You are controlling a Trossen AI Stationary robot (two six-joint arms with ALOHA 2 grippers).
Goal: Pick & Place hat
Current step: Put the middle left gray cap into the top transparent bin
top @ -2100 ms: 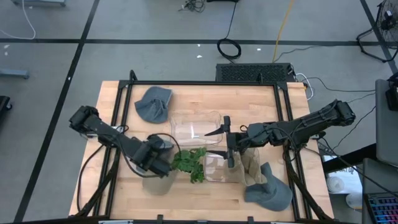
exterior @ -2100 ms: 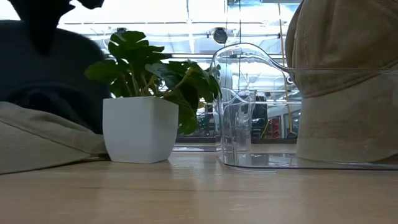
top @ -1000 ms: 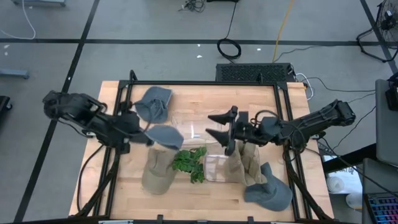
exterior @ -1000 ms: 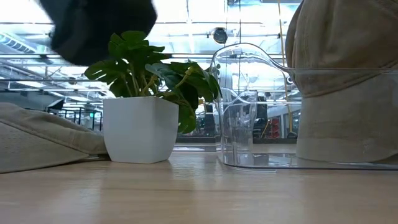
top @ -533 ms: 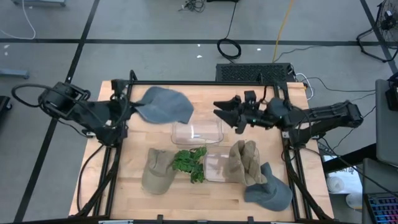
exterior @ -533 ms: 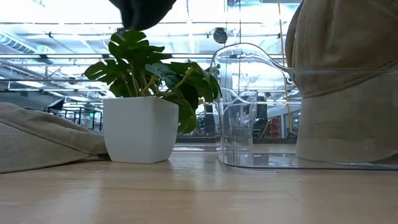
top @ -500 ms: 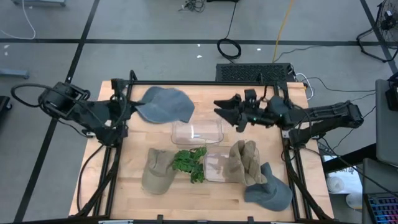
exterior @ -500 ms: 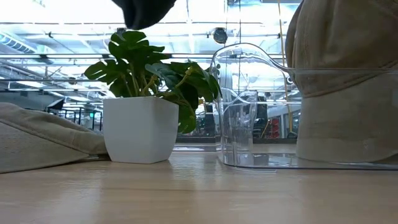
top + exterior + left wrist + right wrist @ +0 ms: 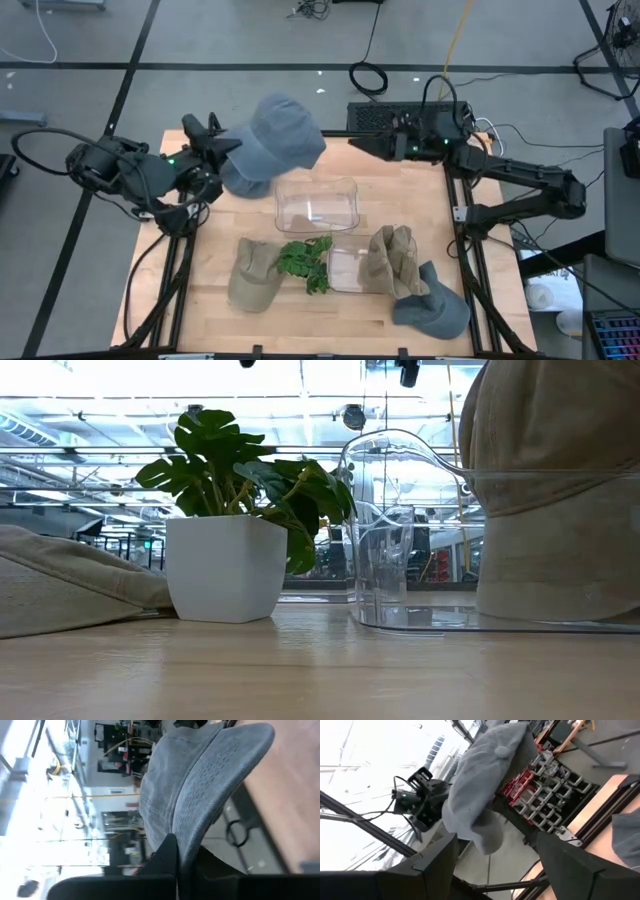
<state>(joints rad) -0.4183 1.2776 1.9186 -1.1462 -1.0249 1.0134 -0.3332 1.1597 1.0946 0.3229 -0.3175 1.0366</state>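
So we have the grey hat [image 9: 275,140] off the desk [image 9: 420,200] and up in the air, pinched by its brim in the closed fingers of the left gripper [image 9: 222,152], which hangs over the desk's 10 o'clock corner. In the left wrist view the brim [image 9: 220,780] runs straight into those fingers, so we judge the grip sound.

Outward from it, an empty clear bin [image 9: 317,205] sits near the desk's middle, just toward 4 o'clock from the hat. A second clear bin [image 9: 345,268] at 5 o'clock holds a tan hat [image 9: 392,262]. Another tan hat [image 9: 250,275] lies on the desk at 7 o'clock beside a small plant [image 9: 305,262], and a second grey hat [image 9: 435,308] rests at 5 o'clock by the edge.

The right gripper [image 9: 368,143] waits at 1 o'clock, off the far edge, its fingers spread and holding nothing.

We read the pick as done and the place as still to do: the hat must come down, most likely into the empty bin, and be let go. Three loose hats, counting a grey one under the lifted hat, look left for later.
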